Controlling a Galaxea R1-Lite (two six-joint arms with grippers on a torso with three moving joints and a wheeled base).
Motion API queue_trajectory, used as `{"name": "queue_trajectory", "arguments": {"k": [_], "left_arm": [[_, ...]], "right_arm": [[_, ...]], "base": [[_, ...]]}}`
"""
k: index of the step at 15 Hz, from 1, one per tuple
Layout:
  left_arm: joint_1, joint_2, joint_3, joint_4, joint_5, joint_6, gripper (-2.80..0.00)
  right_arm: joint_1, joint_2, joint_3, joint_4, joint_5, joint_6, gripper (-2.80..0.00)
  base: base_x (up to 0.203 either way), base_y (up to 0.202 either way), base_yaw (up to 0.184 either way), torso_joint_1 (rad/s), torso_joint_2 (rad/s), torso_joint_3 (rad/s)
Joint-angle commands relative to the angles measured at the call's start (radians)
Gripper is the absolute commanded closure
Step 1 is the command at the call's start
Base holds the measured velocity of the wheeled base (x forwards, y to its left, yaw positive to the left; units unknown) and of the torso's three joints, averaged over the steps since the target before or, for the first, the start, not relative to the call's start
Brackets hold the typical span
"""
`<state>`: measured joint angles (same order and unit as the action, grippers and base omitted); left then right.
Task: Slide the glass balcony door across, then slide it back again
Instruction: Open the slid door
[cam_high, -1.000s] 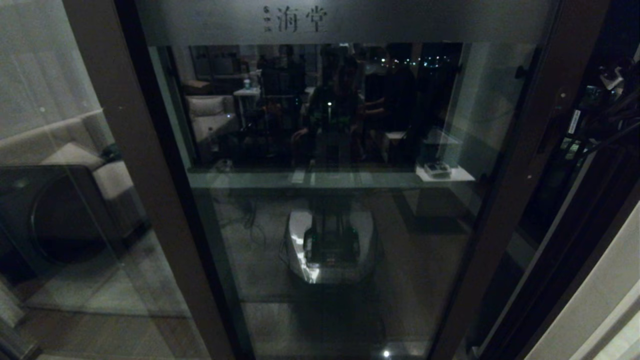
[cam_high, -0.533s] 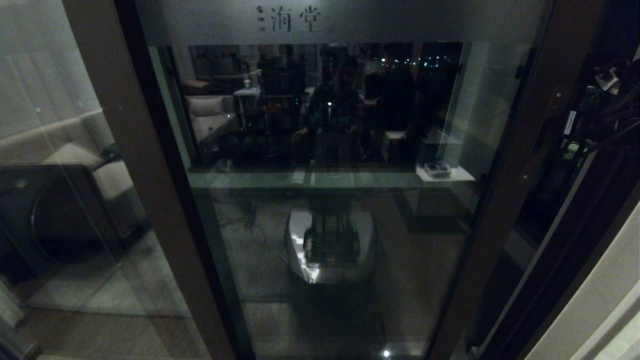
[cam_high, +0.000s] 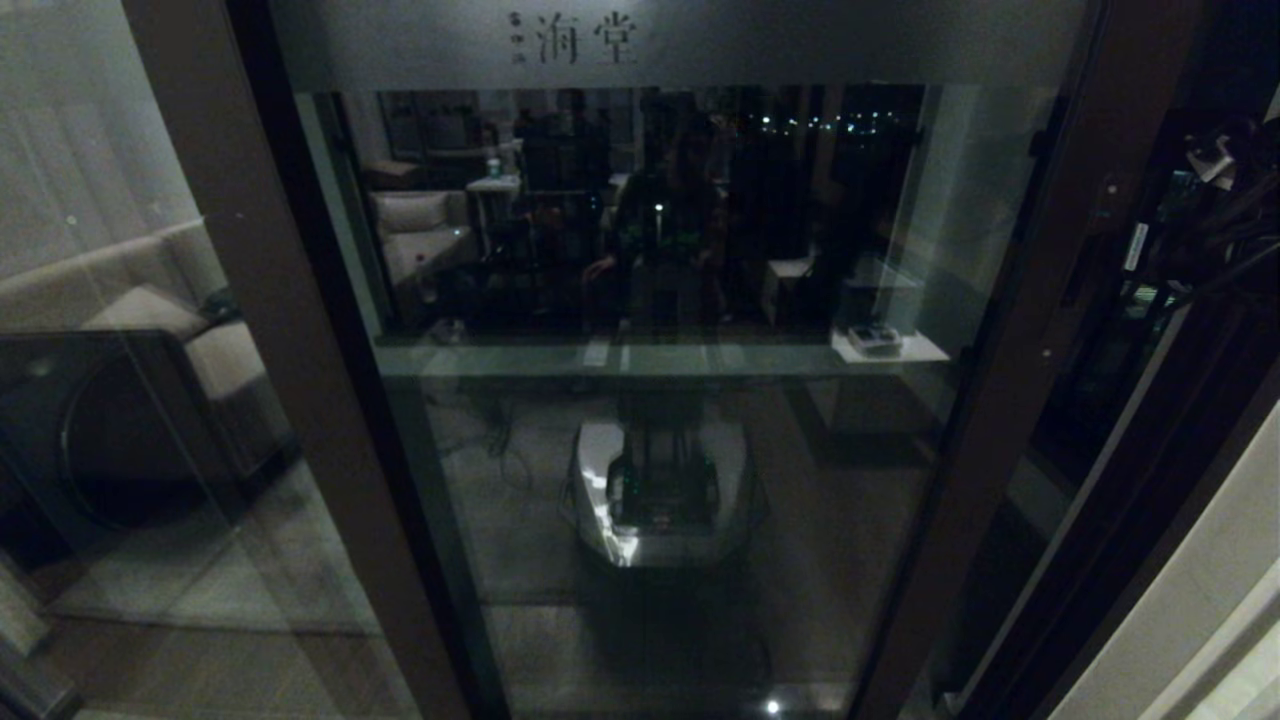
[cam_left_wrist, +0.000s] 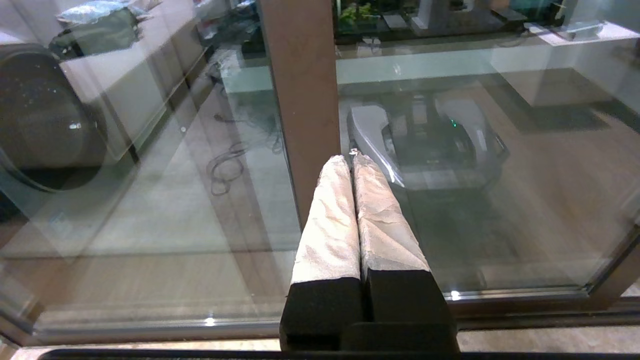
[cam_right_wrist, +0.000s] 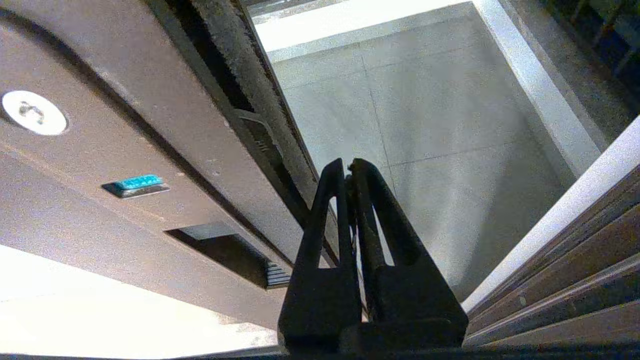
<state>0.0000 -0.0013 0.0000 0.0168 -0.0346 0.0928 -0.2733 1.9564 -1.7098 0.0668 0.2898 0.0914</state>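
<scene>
The glass balcony door (cam_high: 660, 330) fills the head view, its frosted strip with characters at twelve o'clock. At about three o'clock the right pincer (cam_right_wrist: 350, 167), fingers pressed together and empty, sits just beside the door's brown stile (cam_right_wrist: 150, 165), at its edge over the tiled balcony floor (cam_right_wrist: 425, 140). The left pincer (cam_left_wrist: 352, 160) is closed and empty, pointing at the lower frame post (cam_left_wrist: 305, 100).
</scene>
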Motion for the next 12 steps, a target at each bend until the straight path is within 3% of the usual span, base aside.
{"name": "queue_trajectory", "arguments": {"k": [1, 12], "left_arm": [[0.000, 0.000, 0.002, 0.000, 0.000, 0.001, 0.00], [0.000, 0.000, 0.002, 0.000, -0.001, 0.001, 0.00]], "right_arm": [[0.012, -0.002, 0.001, 0.001, -0.014, 0.001, 0.00], [0.049, -0.022, 0.044, -0.030, -0.018, 0.002, 0.00]], "base": [[0.000, 0.000, 0.000, 0.000, 0.00, 0.000], [0.000, 0.000, 0.000, 0.000, 0.00, 0.000]]}}
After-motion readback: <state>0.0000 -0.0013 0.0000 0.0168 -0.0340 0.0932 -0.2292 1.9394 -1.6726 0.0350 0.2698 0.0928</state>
